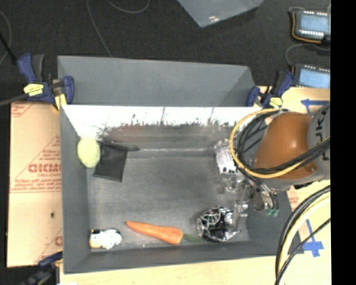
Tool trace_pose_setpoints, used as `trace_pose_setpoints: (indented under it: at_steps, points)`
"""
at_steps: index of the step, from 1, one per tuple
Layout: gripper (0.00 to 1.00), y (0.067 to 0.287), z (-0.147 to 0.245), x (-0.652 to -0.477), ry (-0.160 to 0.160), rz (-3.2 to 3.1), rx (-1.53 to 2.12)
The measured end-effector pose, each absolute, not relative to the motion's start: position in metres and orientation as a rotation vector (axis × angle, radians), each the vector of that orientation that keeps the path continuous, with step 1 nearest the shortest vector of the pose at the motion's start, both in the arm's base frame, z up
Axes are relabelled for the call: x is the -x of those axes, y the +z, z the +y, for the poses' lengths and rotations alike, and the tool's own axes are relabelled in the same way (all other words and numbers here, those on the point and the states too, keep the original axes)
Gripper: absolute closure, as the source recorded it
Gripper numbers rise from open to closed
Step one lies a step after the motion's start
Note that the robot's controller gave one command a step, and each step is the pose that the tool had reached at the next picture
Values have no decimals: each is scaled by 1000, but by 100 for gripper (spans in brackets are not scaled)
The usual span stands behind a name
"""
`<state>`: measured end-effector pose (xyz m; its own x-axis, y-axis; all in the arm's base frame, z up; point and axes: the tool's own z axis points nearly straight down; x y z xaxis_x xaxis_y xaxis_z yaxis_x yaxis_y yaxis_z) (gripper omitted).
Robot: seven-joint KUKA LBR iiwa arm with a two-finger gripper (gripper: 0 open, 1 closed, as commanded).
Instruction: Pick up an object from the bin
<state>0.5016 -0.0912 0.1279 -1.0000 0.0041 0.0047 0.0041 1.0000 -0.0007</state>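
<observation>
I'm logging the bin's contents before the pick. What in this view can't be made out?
Camera view:
- Black-and-white tangled thing, lower right: its right edge is covered by the arm; its kind is unclear.
- Small white thing, lower-left corner: too small to identify.
- Bin floor at right: hidden beneath the arm's orange cover and cables.
- Dark flat square, upper left: too dark to tell its material.

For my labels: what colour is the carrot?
Orange; the carrot shows best in the camera view.

Dark floor [139, 30] lies all around, with a pale sheet [217, 10] and a screened handheld device [311, 25] on it.
</observation>
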Motion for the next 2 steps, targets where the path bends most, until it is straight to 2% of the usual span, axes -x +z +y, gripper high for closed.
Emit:
trace_pose_setpoints:
  at_steps: [1, 2]
  points:
    - [0, 131, -91, -503, 3, -3144, 2]
    - [0, 89, -98, -488, 5, -3145, -11]
